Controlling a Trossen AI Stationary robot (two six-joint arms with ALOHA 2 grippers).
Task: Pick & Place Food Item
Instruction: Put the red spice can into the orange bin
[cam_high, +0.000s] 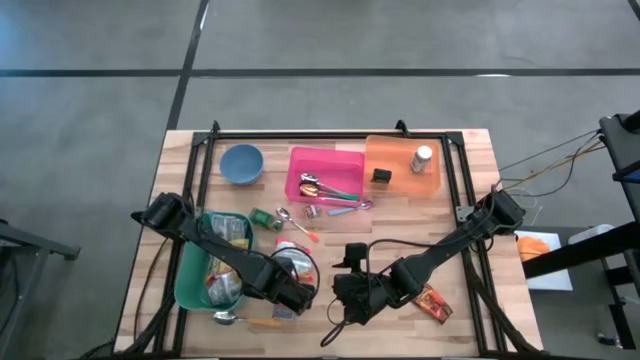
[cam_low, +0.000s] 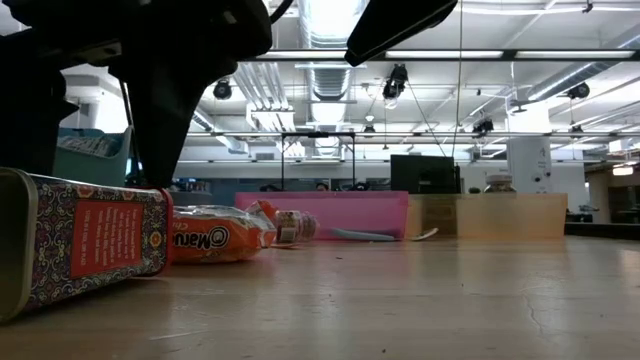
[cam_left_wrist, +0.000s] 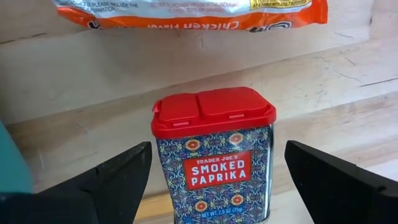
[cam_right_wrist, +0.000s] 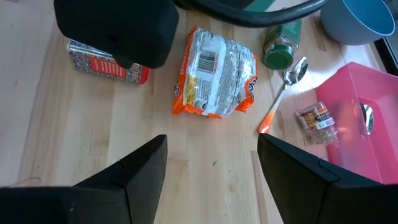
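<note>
Between the wide-open, empty fingers of the left gripper (cam_left_wrist: 211, 186) lies the paprika tin (cam_left_wrist: 212, 155) on its side near the table's front edge, red lid pointing straight ahead, much nearer than the half-open, empty right gripper (cam_right_wrist: 211, 165).

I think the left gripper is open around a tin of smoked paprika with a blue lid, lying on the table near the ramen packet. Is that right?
Almost right, but the lid is red, not blue. The left wrist view shows the open left gripper with a finger on each side of the smoked paprika tin, whose flip lid is red. The tin lies on the table near the orange ramen packet.
</note>
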